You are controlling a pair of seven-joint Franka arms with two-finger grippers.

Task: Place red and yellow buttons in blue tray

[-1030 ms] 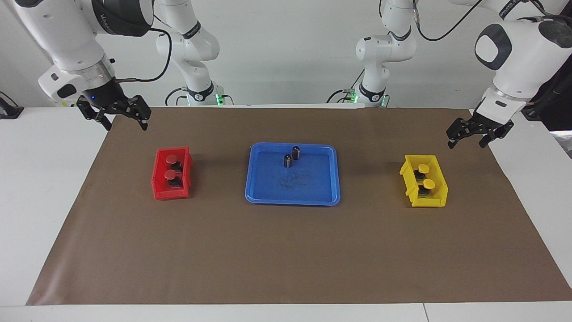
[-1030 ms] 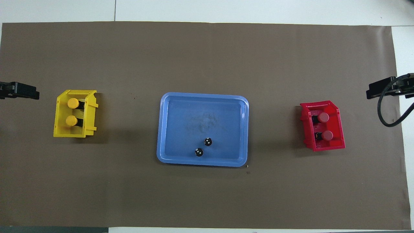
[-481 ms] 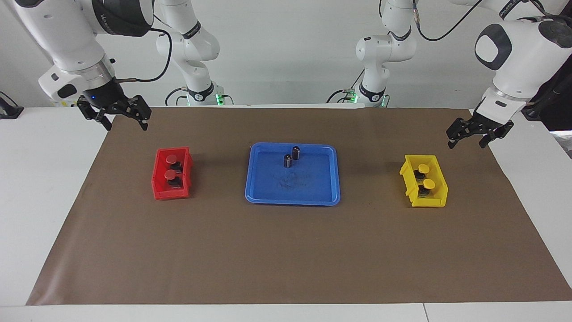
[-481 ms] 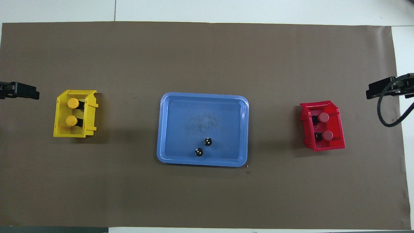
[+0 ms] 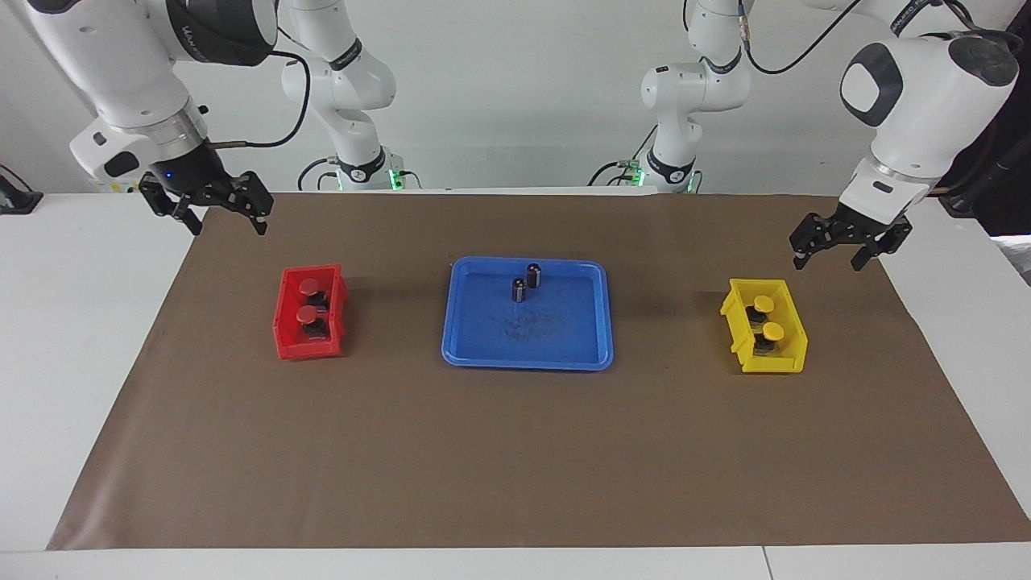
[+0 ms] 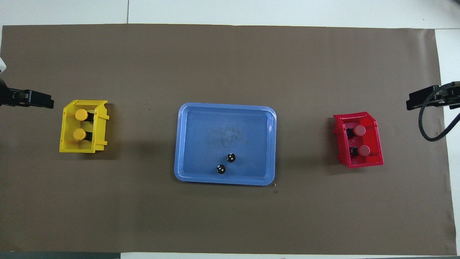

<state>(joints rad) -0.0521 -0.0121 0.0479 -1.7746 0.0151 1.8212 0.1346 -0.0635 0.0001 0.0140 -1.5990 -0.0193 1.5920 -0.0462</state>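
Two red buttons (image 5: 309,286) (image 6: 359,130) sit in the small red bin (image 5: 283,322) (image 6: 373,160). Two yellow buttons (image 5: 763,304) (image 6: 81,114) sit in the small yellow bin (image 5: 793,338) (image 6: 66,138). The blue tray (image 5: 556,332) (image 6: 201,136) lies between the bins at the mat's middle and holds no coloured button. My left gripper (image 5: 828,263) (image 6: 36,99) is open and empty, in the air over the mat just outside the yellow bin. My right gripper (image 5: 227,225) (image 6: 420,100) is open and empty, over the mat's edge outside the red bin.
Two small dark cylinders (image 5: 533,275) (image 6: 231,157) stand upright in the blue tray, in the part nearer to the robots. A brown mat (image 5: 515,451) (image 6: 230,61) covers the table under everything.
My left gripper has moved a little toward the yellow bin. The right gripper has hardly moved. The buttons, bins and tray are where they were.
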